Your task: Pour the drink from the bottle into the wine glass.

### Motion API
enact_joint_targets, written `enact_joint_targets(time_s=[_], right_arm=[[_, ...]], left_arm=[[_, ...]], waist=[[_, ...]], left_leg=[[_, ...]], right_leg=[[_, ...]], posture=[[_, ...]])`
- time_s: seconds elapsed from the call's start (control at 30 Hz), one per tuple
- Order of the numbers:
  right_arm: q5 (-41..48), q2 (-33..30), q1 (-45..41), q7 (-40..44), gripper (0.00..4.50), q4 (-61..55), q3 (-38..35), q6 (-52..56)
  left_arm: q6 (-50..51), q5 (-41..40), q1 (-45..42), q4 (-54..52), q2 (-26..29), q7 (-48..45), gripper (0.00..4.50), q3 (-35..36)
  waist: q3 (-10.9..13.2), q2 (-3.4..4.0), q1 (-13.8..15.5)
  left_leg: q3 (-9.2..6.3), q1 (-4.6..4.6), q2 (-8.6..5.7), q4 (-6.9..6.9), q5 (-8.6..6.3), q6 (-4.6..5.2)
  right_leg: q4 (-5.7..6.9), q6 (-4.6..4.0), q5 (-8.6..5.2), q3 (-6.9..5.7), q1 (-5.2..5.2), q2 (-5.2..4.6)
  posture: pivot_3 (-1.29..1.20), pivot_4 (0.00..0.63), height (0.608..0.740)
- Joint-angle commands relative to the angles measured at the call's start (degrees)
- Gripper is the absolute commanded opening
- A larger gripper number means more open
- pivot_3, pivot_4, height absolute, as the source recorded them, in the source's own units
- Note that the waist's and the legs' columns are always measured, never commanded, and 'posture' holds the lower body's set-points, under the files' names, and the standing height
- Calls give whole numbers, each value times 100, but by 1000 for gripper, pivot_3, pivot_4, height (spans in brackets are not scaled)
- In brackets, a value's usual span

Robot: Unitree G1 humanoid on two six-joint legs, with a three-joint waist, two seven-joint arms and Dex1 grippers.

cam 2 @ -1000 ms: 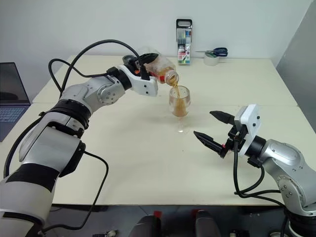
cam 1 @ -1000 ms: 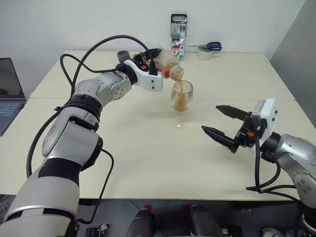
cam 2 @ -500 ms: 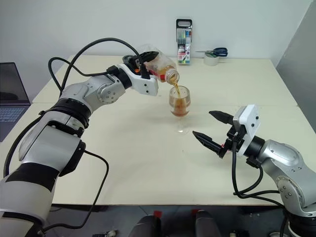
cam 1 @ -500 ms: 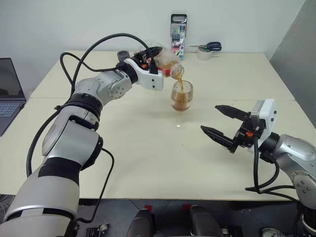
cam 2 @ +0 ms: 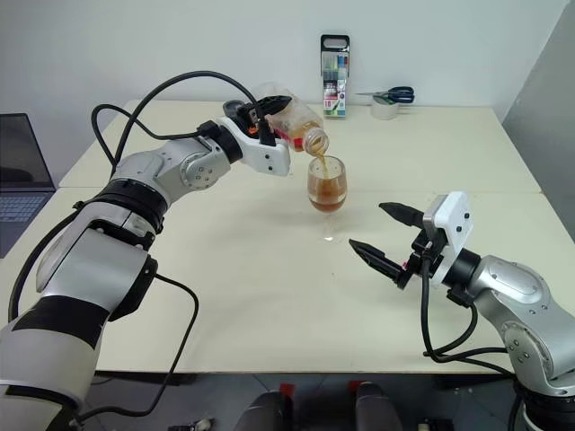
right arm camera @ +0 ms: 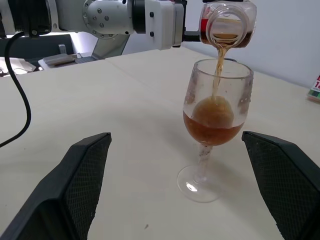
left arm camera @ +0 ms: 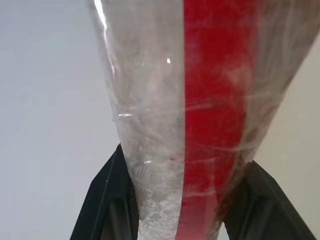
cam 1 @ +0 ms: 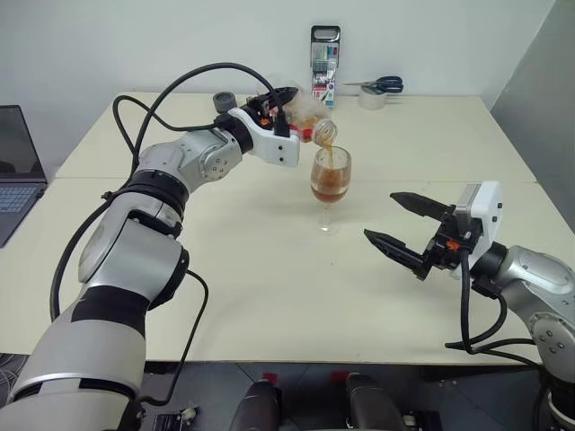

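Amber drink (right arm camera: 216,131) fills about the lower half of the clear stemmed wine glass (cam 1: 330,184), which stands mid-surface on the cream table (cam 1: 269,269), well in from every edge, while my left gripper (cam 2: 269,112) clenches the tipped clear plastic bottle with the red label (cam 2: 292,121) just above the rim. My right gripper (cam 1: 409,232) hangs spread and empty toward the table's right edge. Tilting further could, I think, overshoot the rim and spill, though how much remains inside is hard to tell; open surface surrounds the glass.

One bottle (cam 2: 292,121), one wine glass (cam 2: 326,190), one scissors (cam 2: 393,93), one laptop (cam 2: 20,175).
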Motion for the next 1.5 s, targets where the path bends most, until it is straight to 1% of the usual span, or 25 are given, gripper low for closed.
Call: enact_joint_targets(time_s=[0.03, 0.3, 0.6, 0.67, 0.83, 0.93, 1.1, 1.17, 1.23, 1.33, 1.5], right_arm=[[94, 12, -30, -47, 4500, -237, -28, -55], [36, 104, -92, -144, 4500, -233, 21, -109], [-131, 294, -294, -338, 4500, -206, 256, -209], [-220, 319, -336, -358, 4500, -182, 331, -263], [-435, 424, -470, -445, 4500, -122, 548, -321], [-459, 449, -581, -457, 4500, -83, 689, -179], [-465, 355, -768, -369, 4500, -46, 955, 90], [-486, 306, -871, -334, 4500, -26, 1069, 208], [-512, 214, -1054, -302, 4500, 61, 1243, 462], [-538, 197, -1237, -120, 4500, 177, 1426, 460], [-512, 319, -1531, 131, 4500, 322, 1626, 399]], left_arm=[[53, -20, -311, 1, 33, 92, 1674, 40], [126, -278, -231, 50, -114, -187, 1674, 195], [216, -1230, -47, 14, -323, -1406, 1674, 801], [196, -1301, 11, -63, -330, -1529, 1674, 838], [482, -2317, 321, -229, -535, -2376, 1674, 1564], [1023, -3164, 645, -479, -635, -3002, 1674, 2205], [2285, -4306, 1449, -1374, -638, -3644, 1674, 3097], [2850, -4663, 1916, -1964, -606, -3769, 1674, 3363], [3468, -5103, 2599, -2895, -575, -3910, 1674, 3653], [4359, -5522, 3348, -3997, -542, -3748, 1674, 4020], [5269, -5930, 4251, -5054, -575, -3514, 1673, 4399]], waist=[[0, 0, 0], [0, 0, 0], [0, 0, -3], [0, 0, -9], [0, 0, -16], [0, 0, -37], [-1, 0, -136], [-1, 1, -156], [-1, 2, -196], [-2, 1, -203], [-6, -6, -155]], left_leg=[[0, 0, 0, 0, 0, 0], [0, 0, 0, 1, 0, 0], [0, 1, 0, 3, 1, -1], [0, 1, -1, 3, 0, 0], [-1, 3, 0, 5, 1, -1], [-1, 4, 0, 8, 1, -1], [-4, 8, 2, 8, 2, -3], [-6, 10, 3, 7, 2, -4], [-4, 14, 6, 6, 9, -16], [-8, 15, 7, 6, 12, -20], [-10, 13, 5, 13, 11, -19]], right_leg=[[0, 0, 0, 0, 0, 0], [2, 0, 0, 0, 0, 0], [6, 0, 0, 0, 0, 0], [6, 0, 0, 1, 0, 0], [14, 0, 0, 0, -2, 0], [22, 0, 0, 0, -4, 0], [33, 0, 0, -1, -6, 0], [37, -1, 0, -1, -6, 0], [39, -1, 0, 2, -6, 0], [43, -1, 0, 1, -7, 0], [44, -1, 0, 0, -7, -2]], posture=[[0, 150, 740], [0, 150, 740], [0, 150, 740], [0, 150, 740], [0, 150, 740], [0, 150, 740], [0, 150, 740], [0, 150, 740], [0, 150, 740], [0, 150, 740], [0, 150, 740]])
